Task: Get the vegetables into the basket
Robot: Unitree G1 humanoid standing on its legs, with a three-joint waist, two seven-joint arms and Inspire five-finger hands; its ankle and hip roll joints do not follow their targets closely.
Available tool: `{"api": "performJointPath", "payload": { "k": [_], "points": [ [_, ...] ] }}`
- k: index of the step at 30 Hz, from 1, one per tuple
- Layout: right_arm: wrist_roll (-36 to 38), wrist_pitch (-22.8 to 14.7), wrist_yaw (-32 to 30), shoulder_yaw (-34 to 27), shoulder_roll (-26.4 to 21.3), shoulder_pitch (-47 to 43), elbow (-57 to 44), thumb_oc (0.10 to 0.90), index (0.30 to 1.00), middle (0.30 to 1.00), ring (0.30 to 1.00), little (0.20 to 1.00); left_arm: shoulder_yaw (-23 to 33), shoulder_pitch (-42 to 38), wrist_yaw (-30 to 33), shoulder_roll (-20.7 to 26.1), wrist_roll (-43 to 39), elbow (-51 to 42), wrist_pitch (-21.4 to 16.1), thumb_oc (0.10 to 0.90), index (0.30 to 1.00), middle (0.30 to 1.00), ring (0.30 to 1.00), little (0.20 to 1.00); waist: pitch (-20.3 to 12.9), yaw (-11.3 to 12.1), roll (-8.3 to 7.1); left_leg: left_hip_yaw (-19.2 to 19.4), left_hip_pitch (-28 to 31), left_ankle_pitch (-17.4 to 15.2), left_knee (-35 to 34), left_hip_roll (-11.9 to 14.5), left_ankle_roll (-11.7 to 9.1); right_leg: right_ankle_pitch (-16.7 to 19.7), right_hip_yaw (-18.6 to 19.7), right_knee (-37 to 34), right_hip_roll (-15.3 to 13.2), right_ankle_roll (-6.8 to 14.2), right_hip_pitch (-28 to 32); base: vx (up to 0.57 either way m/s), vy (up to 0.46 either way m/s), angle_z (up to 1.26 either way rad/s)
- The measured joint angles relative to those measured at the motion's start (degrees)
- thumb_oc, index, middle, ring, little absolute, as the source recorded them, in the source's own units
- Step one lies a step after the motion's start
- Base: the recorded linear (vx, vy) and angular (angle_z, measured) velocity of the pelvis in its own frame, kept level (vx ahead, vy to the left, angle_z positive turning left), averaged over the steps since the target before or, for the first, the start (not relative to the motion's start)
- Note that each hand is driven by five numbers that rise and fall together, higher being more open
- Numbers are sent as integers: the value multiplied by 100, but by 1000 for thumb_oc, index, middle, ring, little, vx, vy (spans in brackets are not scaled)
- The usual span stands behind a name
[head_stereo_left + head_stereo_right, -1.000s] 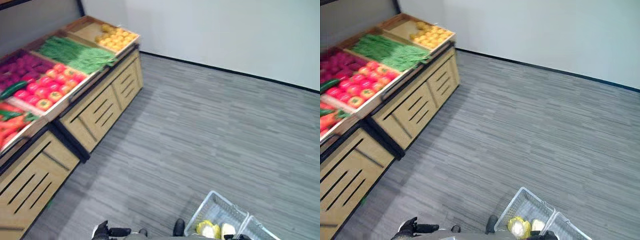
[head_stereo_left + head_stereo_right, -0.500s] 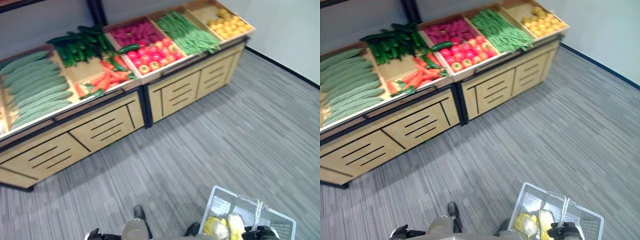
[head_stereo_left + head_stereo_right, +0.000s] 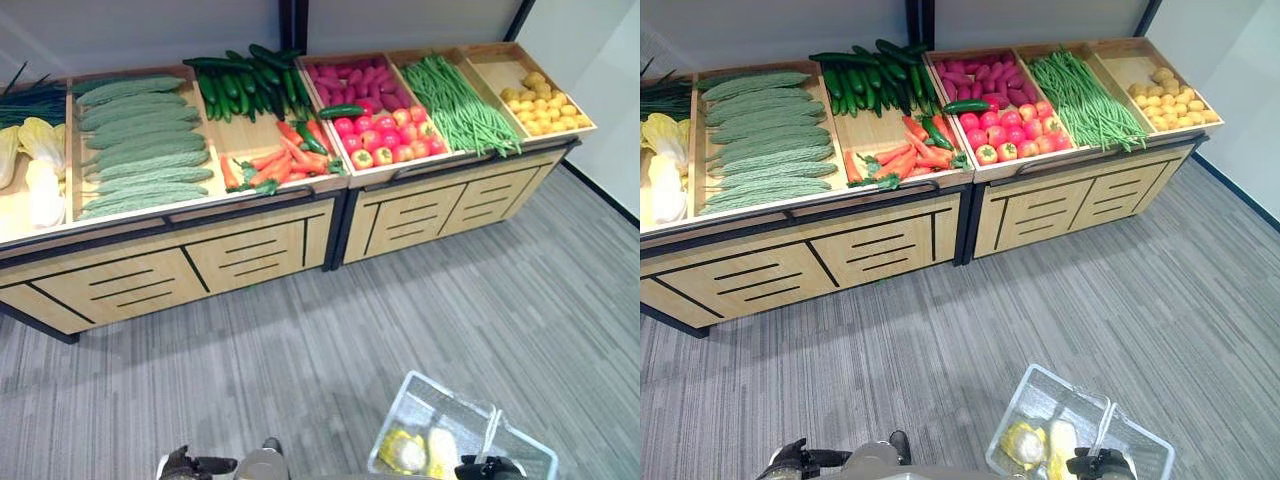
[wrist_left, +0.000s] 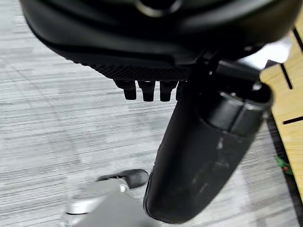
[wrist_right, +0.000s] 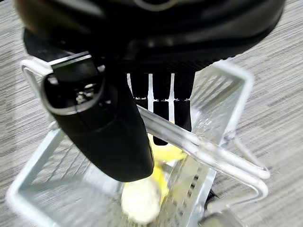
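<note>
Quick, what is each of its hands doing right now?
Left hand: open, holding nothing.
Right hand: shut on the handle of the basket, which holds pale cabbage.

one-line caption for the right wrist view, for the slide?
Right robot hand curled around the handle of a plastic basket holding pale yellow vegetables.

- Your right robot hand (image 5: 142,94) hangs low at your right side, fingers (image 5: 161,109) curled round the basket handle (image 5: 203,151), thumb across it.
- Your left robot hand (image 4: 189,142) hangs low at your left, open, holding nothing.
</note>
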Motion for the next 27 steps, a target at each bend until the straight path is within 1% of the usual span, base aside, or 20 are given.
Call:
{"api": "performJointPath", "payload": {
  "k": [3, 5, 6, 7, 8, 9, 10, 11, 12, 13, 14, 15, 16, 17, 19, 21, 22, 24, 26, 27],
  "points": [
    [-1, -10, 8, -31, -1, -10, -26, 400, 300, 300, 300, 300, 13, -18, -22, -2, 0, 11, 16, 900, 1000, 1000, 1000, 1000, -6, 71, -117, 8, -50, -92, 93, 21, -13, 0, 39, -3, 8, 0, -17, 106, 114, -5],
    [1, 9, 38, -70, -3, -9, -18, 400, 300, 300, 300, 300, 22, -21, -17, 27, 0, 13, 19, 900, 1000, 1000, 1000, 1000, 7, 70, -227, -23, -118, -211, 76, -51, 57, 50, 41, 162, -109, 81, -84, 165, 248, 27],
    [34, -44, -27, -191, -96, 41, -47, 400, 300, 300, 300, 300, -54, -32, -21, -27, 24, 27, 59, 900, 1000, 1000, 1000, 1000, 7, -41, -114, -215, -108, -252, -18, -168, 163, 103, 410, 1270, -536, 168, -435, 147, 225, 124],
    [161, -90, -64, -282, -274, 102, -145, 400, 300, 300, 300, 300, -403, -144, -18, 5, 109, 55, 70, 900, 1000, 1000, 1000, 1000, 140, -358, -19, -663, 163, 18, -428, -422, 543, 449, 2210, 2988, -774, 107, -1352, 179, 89, 148],
    [175, -113, -62, -254, -252, 83, -200, 400, 300, 300, 300, 300, -503, -194, -12, 55, 111, 20, 61, 900, 1000, 1000, 1000, 1000, 168, -456, 19, -836, 243, 105, -677, -444, 599, 174, 3646, 3212, -179, 271, -2017, 283, -94, 132],
    [177, -142, -44, -179, -185, 95, -248, 400, 300, 300, 300, 300, -523, -212, -14, 80, 111, 7, 53, 900, 1000, 1000, 1000, 1000, 185, -580, 27, -976, 247, 132, -730, -456, 585, 7, 4247, 2995, 234, 257, -2250, 293, -168, 88],
    [214, -178, -36, -178, -104, 167, -244, 400, 300, 300, 300, 300, -632, -221, -12, 124, 120, 18, 49, 900, 1000, 1000, 1000, 1000, 214, -681, 114, -1265, 230, 125, -779, -402, 465, -232, 4560, 2211, 622, 139, -2206, 236, -200, 98],
    [221, -187, -40, -180, -37, 240, -207, 400, 300, 300, 300, 300, -672, -290, -12, 105, 156, -3, 30, 900, 1000, 1000, 1000, 1000, 251, -778, 200, -1469, 228, 147, -811, -349, 393, -295, 4584, 1376, 797, 33, -2088, 221, -109, 111],
    [282, -171, -17, -179, 11, 326, -130, 400, 300, 300, 300, 300, -660, -376, -18, 61, 204, -7, 1, 900, 1000, 1000, 1000, 1000, 266, -884, 225, -1607, 263, 179, -897, -364, 356, -242, 4139, 512, 790, 8, -2019, 185, -65, 99],
    [325, -105, 34, -173, 52, 368, -21, 400, 300, 300, 300, 300, -651, -361, -19, 34, 211, 2, -12, 900, 1000, 1000, 1000, 1000, 261, -890, 213, -1752, 392, 283, -1100, -462, 331, -44, 4152, -246, 880, 98, -2041, 103, -35, 136],
    [384, -60, 43, -78, 115, 425, 104, 400, 300, 300, 300, 300, -641, -263, -37, 0, 217, 35, 3, 900, 1000, 1000, 1000, 1000, 287, -1108, 184, -1995, 522, 320, -1125, -564, 388, 156, 4559, -365, 974, 75, -2020, 28, -83, 132],
    [388, -18, 53, -69, 140, 595, 135, 400, 300, 300, 300, 300, -658, -169, -51, -41, 221, -20, -10, 900, 1000, 1000, 1000, 1000, 271, -1068, 158, -2111, 677, 285, -1130, -628, 368, 331, 4304, -20, 984, -19, -2021, 34, -116, 115],
    [403, 68, 78, -61, 156, 733, 203, 400, 300, 300, 300, 300, -692, -38, -57, -58, 223, -161, -45, 900, 1000, 1000, 1000, 1000, 188, -1030, 48, -2121, 821, 181, -1103, -706, 311, 708, 4076, 96, 992, -120, -1972, 38, -144, 27],
    [403, 138, 98, -49, 155, 704, 236, 400, 300, 300, 300, 300, -712, 174, -46, -114, 223, -206, -56, 900, 1000, 1000, 1000, 1000, 197, -992, 89, -2073, 957, 53, -1101, -688, 224, 903, 3899, -35, 1056, -307, -1844, 38, -121, -19],
    [432, 140, 24, -78, 119, 703, 175, 400, 300, 300, 300, 300, -714, 322, -67, -229, 242, -166, 10, 900, 1000, 1000, 1000, 1000, 94, -1033, 365, -2022, 899, -38, -1058, -482, 108, 1101, 3862, -602, 1270, -396, -1626, 42, -121, -24],
    [431, 189, 78, -67, 45, 772, 175, 400, 300, 300, 300, 300, -638, 311, -62, -249, 243, -106, 22, 900, 1000, 1000, 1000, 1000, 61, -1033, 437, -2026, 887, -113, -885, -308, -38, 1338, 3764, -1270, 1456, -547, -1217, 33, -112, 2],
    [431, 187, 81, -66, 25, 767, 161, 400, 300, 300, 300, 300, -619, 280, -58, -240, 243, -105, 21, 900, 1000, 1000, 1000, 1000, 88, -1031, 375, -2025, 872, -152, -782, -265, -93, 1337, 3756, -1311, 1500, -573, -1145, 19, -90, 7],
    [431, 180, 93, -55, -45, 754, 100, 400, 300, 300, 300, 300, -616, 194, -70, -246, 254, -124, 7, 900, 1000, 1000, 1000, 1000, 103, -1032, 344, -2033, 836, -216, -666, -196, -165, 1281, 3695, -1310, 1543, -651, -1071, 3, -87, 12],
    [430, 177, 92, -56, -115, 736, 10, 400, 300, 300, 300, 300, -630, 47, -101, -282, 265, -138, -37, 900, 1000, 1000, 1000, 1000, 70, -1039, 414, -2045, 858, -226, -726, -119, -180, 1242, 3615, -1312, 1613, -671, -1067, -5, -72, 22],
    [429, 174, 95, -55, -123, 670, -49, 400, 300, 300, 300, 300, -655, -52, -138, -285, 266, -167, -53, 900, 1000, 1000, 1000, 1000, 83, -1038, 399, -2063, 860, -233, -777, -92, -191, 1197, 3556, -1313, 1626, -620, -1069, -17, -51, 21]
  ]
}}
